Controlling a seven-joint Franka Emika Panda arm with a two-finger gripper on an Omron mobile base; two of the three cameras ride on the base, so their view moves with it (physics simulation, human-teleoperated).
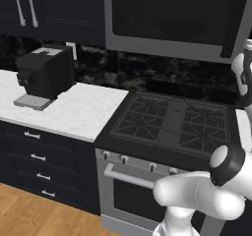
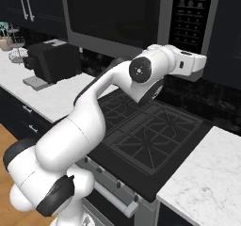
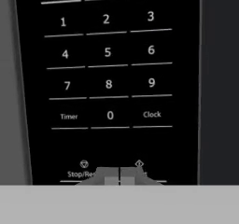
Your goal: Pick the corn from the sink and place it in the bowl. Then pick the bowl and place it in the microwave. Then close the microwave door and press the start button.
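- Microwave [image 2: 141,18]: built in above the stove, grey metal frame, dark glass front. The microwave door [image 1: 172,14] lies flush with the frame, shut. Nothing inside can be made out through the glass.
- Keypad [image 3: 107,69]: black panel on the right end of the microwave. Hand view shows white digits 1 to 9 in three rows, then Timer, 0 and Clock, with a bottom row beginning "Stop/Re..." partly hidden behind the fingertips.
- Gripper [image 3: 119,180]: fingertips sit side by side with only a hairline seam between them, so the jaws are clenched on nothing. They lie right at the bottom row of the keypad, just right of the Stop label; contact with the panel cannot be told.
- Arm: in the right base view it rises from the lower left, bends over the stove, and the hand reaches up and right to the lower edge of the keypad.
- Stove [image 1: 172,124]: black gas cooktop with dark grates, directly under the microwave; a row of knobs and an oven handle on its near face.
- Desk [image 1: 74,109]: white marble, left of the stove, dark drawers with pale handles under it. A second marble stretch [image 2: 207,178] lies right of the stove.
- Coffee machine [image 1: 45,73]: black box with a grey drip tray, on the left desk against the far wall.
- Room: dark navy upper cabinets [image 1: 54,9], dark mottled backsplash, wooden floor [image 1: 29,213] at the near left.
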